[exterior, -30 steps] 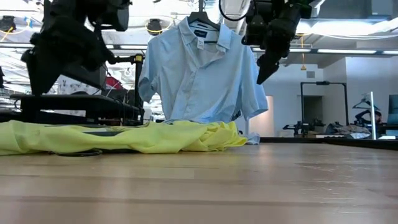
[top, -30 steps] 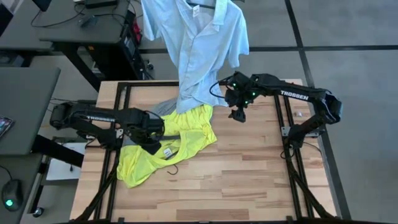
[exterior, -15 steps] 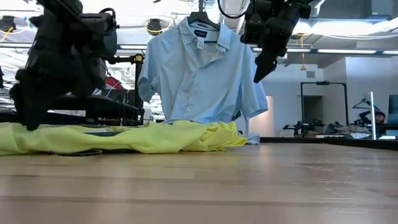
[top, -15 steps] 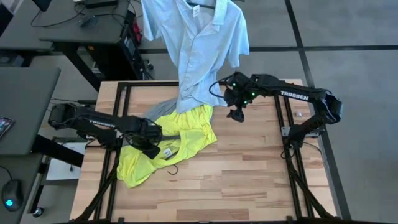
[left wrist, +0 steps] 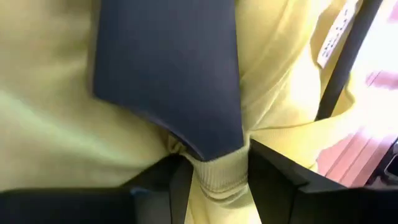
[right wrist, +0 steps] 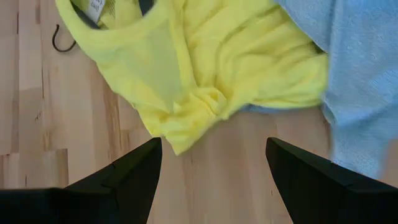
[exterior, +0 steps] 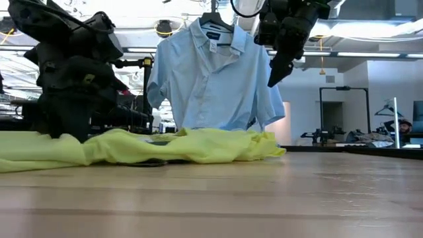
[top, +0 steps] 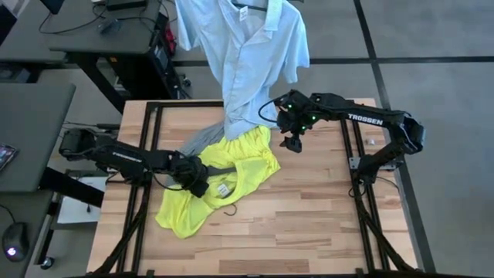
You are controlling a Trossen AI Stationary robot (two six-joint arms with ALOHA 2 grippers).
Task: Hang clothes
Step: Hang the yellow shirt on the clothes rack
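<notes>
Shifted toward table centre since a second ago: the bright neon-yellow cotton T-shirt (top: 224, 181), bunched tighter now, dragged along by the left gripper (top: 199, 177), which has slid rightward and lower onto the fabric. Left gripper's fingers (left wrist: 273, 174) pinch a fold of ribbed yellow hem or collar band between them, a dark, stiff hanger arm right above the pinch in the left wrist view. White care label (top: 222, 188) shows at the shirt's neckline, and a thin black wire hanger hook (top: 223, 205) pokes out at the shirt's near edge on the wooden slatted table (top: 309, 224).

Right gripper (top: 291, 144) hovers above the table just beside the yellow shirt's far-right corner, fingers spread wide, nothing between them, barely moved. Pale light-blue collared button shirt (top: 247, 54) hangs on a hanger beyond the table's far edge, its lower hem draping onto the yellow shirt. Grey T-shirt (top: 199, 137) lies partly buried, peeking out at the yellow shirt's far-left side, under the blue hem.
</notes>
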